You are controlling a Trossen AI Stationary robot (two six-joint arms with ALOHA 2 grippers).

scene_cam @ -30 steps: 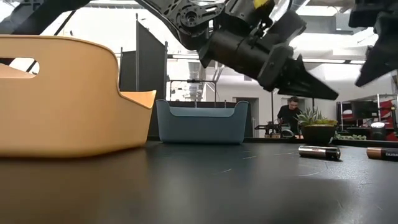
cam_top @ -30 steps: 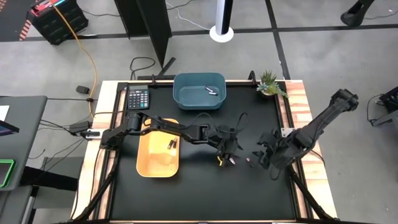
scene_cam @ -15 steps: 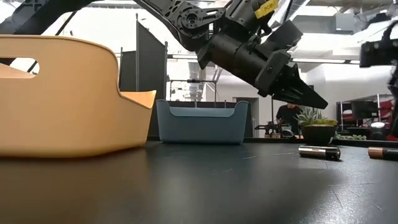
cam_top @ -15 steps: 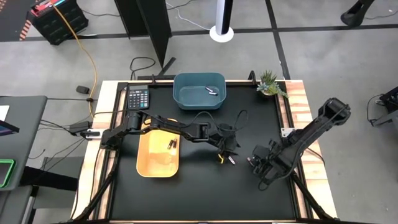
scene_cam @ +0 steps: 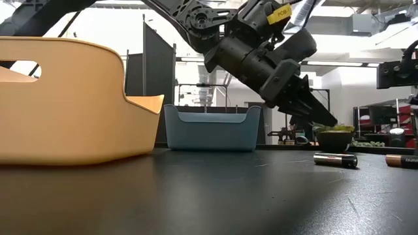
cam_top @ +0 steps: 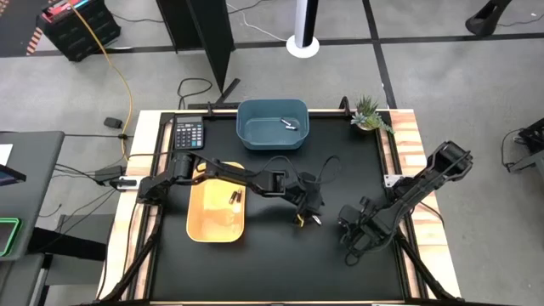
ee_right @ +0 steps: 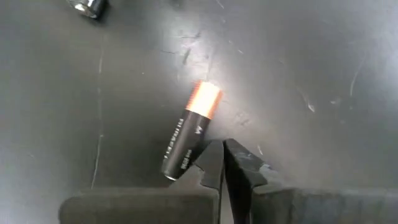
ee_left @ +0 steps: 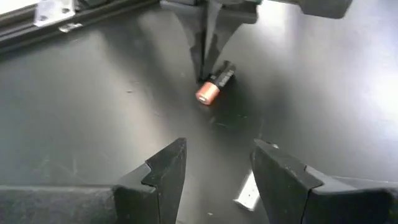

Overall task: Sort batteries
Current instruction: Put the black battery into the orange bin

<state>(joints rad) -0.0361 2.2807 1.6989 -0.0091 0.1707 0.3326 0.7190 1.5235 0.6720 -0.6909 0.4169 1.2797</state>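
Right gripper [ee_right: 222, 163] still over the mat, fingers pressed together on nothing, tips touching the copper-topped battery [ee_right: 188, 130] just ahead. Left gripper [ee_left: 216, 163] lowered, spread wide, silver battery [ee_left: 248, 191] just below its fingers. No grasp yet; both batteries loose, unsorted.

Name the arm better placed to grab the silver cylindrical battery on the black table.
Left. The left gripper is open, with the silver cylindrical battery lying close by its fingers. The right gripper is shut, its tips beside the dark copper-ended battery.
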